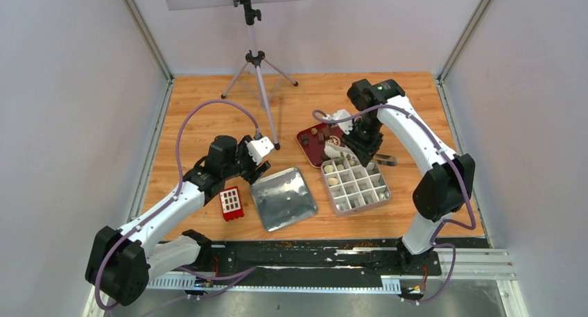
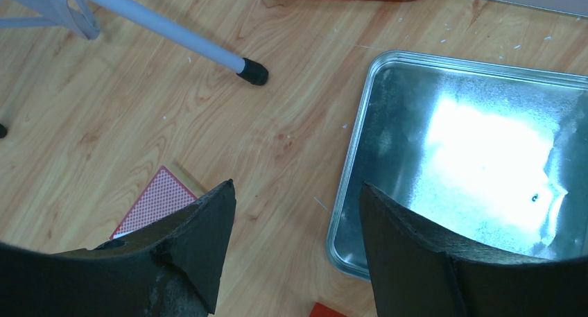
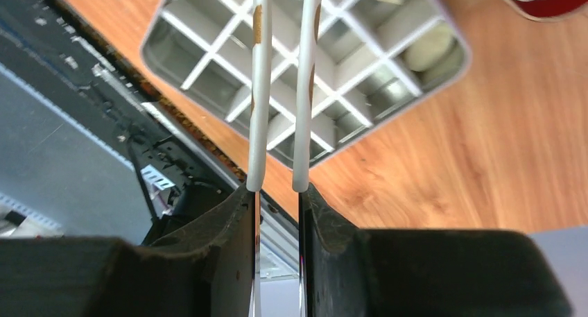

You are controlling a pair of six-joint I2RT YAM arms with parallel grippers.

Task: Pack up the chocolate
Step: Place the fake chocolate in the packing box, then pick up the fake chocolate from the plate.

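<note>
The left gripper (image 2: 295, 195) gapes empty beside the silver lid (image 2: 471, 157), and the right gripper (image 3: 277, 191), clamped on white tongs (image 3: 261, 88) over the divided tray (image 1: 365, 195) holding some chocolate (image 3: 426, 46), could mis-aim and knock seated pieces out, or fumble those on the red plate (image 1: 310, 145) beyond.

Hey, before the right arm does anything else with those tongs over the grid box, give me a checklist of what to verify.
1. Hold of right gripper on tongs: ok, shut on both arms.
2. Tongs above compartment box: ok.
3. Piece between the tong tips: cannot tell, tips out of view.
4. Empty cells in the box: ok, many free.
5. More chocolate on red plate: ok, several pieces.
6. Clearance of left gripper: ok, open, empty, by the metal tray.
</note>
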